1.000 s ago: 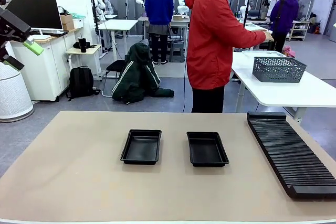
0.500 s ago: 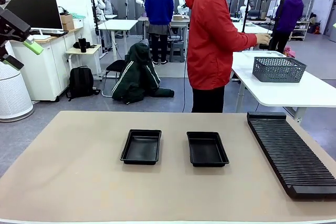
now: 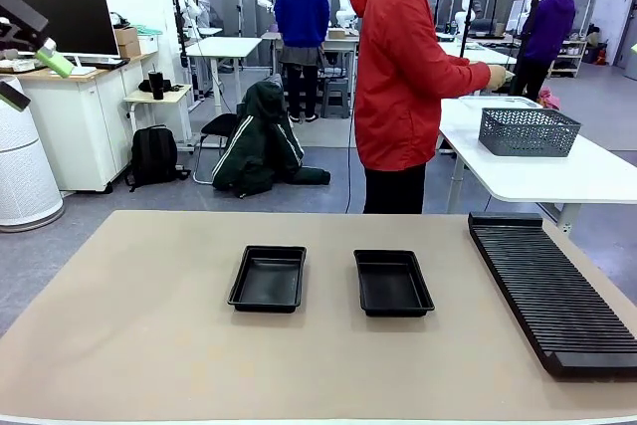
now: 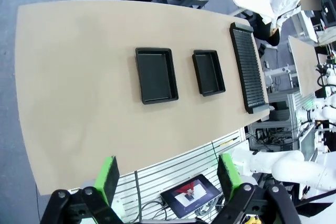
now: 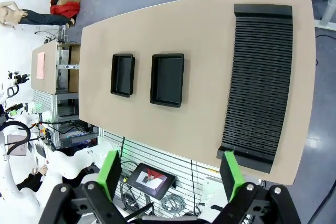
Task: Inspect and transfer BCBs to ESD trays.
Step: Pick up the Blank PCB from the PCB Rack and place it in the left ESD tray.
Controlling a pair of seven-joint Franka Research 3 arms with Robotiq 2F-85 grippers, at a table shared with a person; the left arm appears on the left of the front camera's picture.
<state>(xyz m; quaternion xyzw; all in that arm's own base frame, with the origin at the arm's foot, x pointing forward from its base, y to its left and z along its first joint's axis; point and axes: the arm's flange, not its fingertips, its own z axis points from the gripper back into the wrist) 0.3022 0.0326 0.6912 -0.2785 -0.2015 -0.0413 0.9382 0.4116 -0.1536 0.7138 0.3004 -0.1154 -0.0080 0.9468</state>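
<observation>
Front view: ESD trays — shallow, black, w/ flared rims; L gripper, R gripper wide.

The front view sits high above the near edge of the bench and faces across it toward a person beyond. The trays lie mid-frame and the rack at right. Each wrist view looks steeply down from high above, one past the left end effector, the other past the right end effector, taking in the whole bench top. All three share bench, trays and rack.
</observation>
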